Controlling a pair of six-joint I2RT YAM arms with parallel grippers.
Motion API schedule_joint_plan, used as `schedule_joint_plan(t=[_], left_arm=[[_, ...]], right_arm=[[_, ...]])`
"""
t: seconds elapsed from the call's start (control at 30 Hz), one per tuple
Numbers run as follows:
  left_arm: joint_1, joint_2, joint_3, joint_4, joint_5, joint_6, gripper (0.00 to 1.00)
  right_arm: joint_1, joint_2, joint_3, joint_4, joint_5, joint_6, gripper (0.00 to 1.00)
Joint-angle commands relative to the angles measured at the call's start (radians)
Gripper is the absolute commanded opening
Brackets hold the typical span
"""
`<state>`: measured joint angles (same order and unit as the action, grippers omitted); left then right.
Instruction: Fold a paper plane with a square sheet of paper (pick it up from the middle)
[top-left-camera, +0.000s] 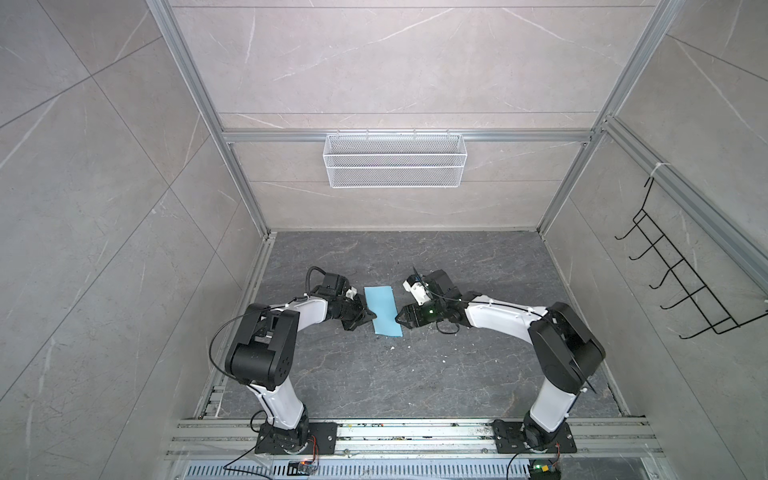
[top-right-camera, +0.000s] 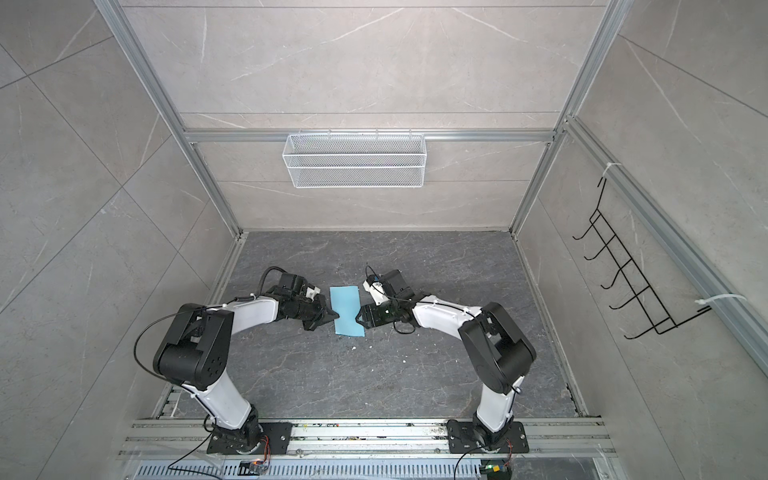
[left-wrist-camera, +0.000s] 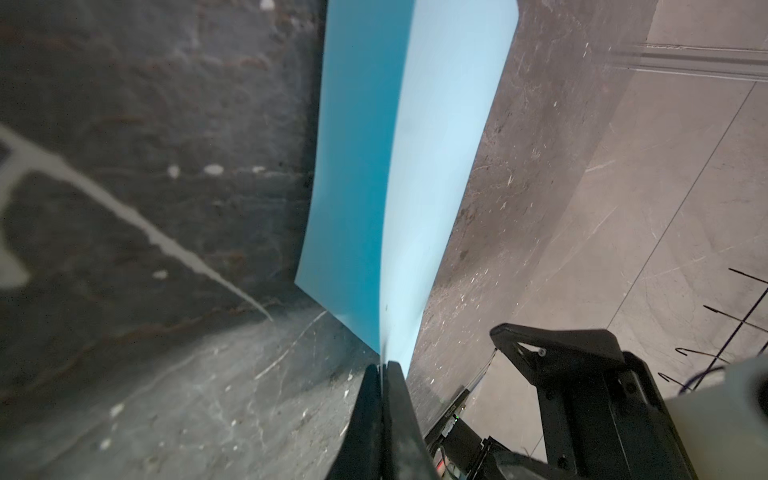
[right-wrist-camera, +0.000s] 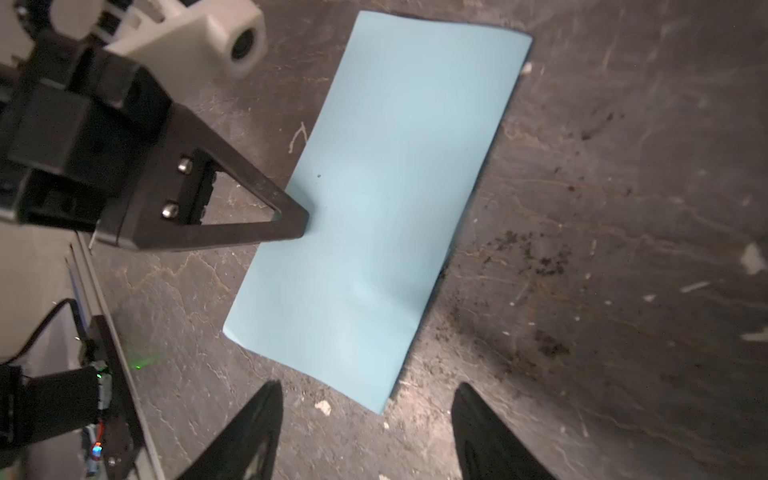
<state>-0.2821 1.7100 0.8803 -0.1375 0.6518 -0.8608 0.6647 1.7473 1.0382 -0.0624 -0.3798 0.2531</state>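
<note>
The square sheet of paper lies on the dark stone floor between the two arms. It shows as a light-blue rectangle about twice as long as wide. My left gripper is shut on the middle of the paper's left long edge. There the paper rises in a ridge from the pinch. My right gripper is open at the opposite edge, and only a corner of the paper reaches between its fingers. The left gripper shows there too. No paper plane is in view.
A white mesh basket hangs on the back wall. A black wire hook rack is on the right wall. White crumbs dot the floor near the paper. Both arm bases sit on an aluminium rail along the front.
</note>
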Motion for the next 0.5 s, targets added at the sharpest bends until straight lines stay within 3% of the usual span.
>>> schedule_joint_plan(t=[0.0, 0.17, 0.47], left_arm=[[-0.015, -0.05, 0.014, -0.077, -0.038, -0.089, 0.0], [-0.022, -0.052, 0.037, -0.113, -0.056, -0.139, 0.0], [-0.025, -0.039, 0.055, -0.137, -0.057, -0.167, 0.0]], right_arm=[[0.067, -0.075, -0.069, 0.105, 0.13, -0.207, 0.69], [0.182, -0.108, -0.134, 0.227, 0.275, -0.347, 0.68], [0.332, 0.013, -0.124, 0.325, 0.446, -0.509, 0.67]])
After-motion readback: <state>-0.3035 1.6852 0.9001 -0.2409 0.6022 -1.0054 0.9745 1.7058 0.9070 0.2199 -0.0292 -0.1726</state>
